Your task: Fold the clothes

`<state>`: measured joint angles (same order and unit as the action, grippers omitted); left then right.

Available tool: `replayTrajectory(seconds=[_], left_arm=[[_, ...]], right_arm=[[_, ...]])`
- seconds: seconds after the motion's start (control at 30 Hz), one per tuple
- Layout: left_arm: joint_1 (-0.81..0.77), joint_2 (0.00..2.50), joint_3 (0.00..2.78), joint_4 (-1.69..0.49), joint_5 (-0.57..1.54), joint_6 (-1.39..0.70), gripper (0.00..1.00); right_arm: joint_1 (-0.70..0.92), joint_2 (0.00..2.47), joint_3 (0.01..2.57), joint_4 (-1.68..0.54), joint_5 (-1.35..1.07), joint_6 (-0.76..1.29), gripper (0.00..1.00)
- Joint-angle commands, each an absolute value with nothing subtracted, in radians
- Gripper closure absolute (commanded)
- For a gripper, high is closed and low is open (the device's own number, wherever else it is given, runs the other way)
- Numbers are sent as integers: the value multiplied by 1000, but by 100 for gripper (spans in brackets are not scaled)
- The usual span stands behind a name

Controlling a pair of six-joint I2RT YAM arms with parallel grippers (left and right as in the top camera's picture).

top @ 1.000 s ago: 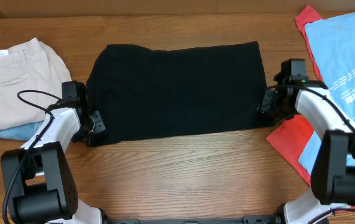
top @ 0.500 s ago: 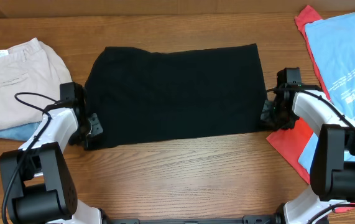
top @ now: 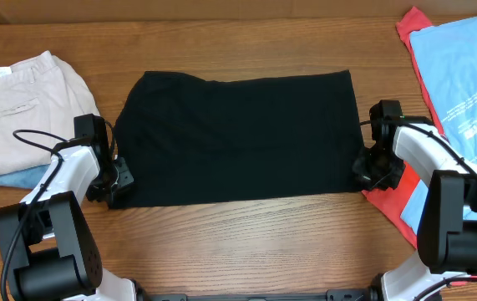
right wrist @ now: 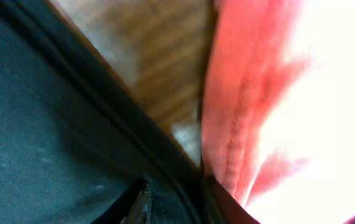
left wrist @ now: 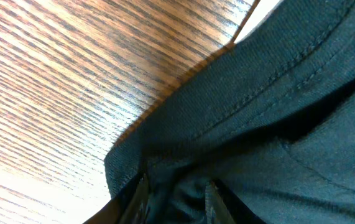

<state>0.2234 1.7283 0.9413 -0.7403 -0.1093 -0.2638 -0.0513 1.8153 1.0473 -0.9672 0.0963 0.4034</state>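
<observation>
The black T-shirt [top: 238, 138] lies as a wide folded rectangle in the middle of the table. My left gripper [top: 117, 182] is at its near left corner. In the left wrist view the left gripper [left wrist: 176, 200] is part open around a bunched fold of the black T-shirt [left wrist: 270, 93]. My right gripper [top: 363, 171] is at the near right corner. In the right wrist view the right gripper [right wrist: 176, 202] is shut on the hem of the black T-shirt [right wrist: 46, 124], right beside the red shirt [right wrist: 245, 106]. The neck label is hidden.
A beige garment [top: 21, 104] lies at the far left over a light-blue one [top: 33, 176]. A red shirt [top: 393, 188] and a light-blue printed shirt [top: 464, 75] lie along the right side. Bare wood [top: 246, 242] runs along the near edge.
Both grippers have moved toward the near edge, and the black shirt's near edge has come with them. The shirt lies flatter and squarer than before.
</observation>
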Motion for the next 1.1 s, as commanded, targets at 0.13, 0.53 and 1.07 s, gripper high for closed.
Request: replayTrajectory(seconds=[0.13, 0.53, 1.07], left_arm=[[250, 1748, 918, -789, -195, -290, 71], [249, 1736, 920, -836, -184, -323, 70], [248, 1430, 979, -807, -17, -245, 55]], right_arm=[[-60, 1865, 932, -1008, 183, 447, 71], [-60, 1850, 872, -974, 179, 495, 70], [-60, 1367, 944, -969, 179, 490, 50]])
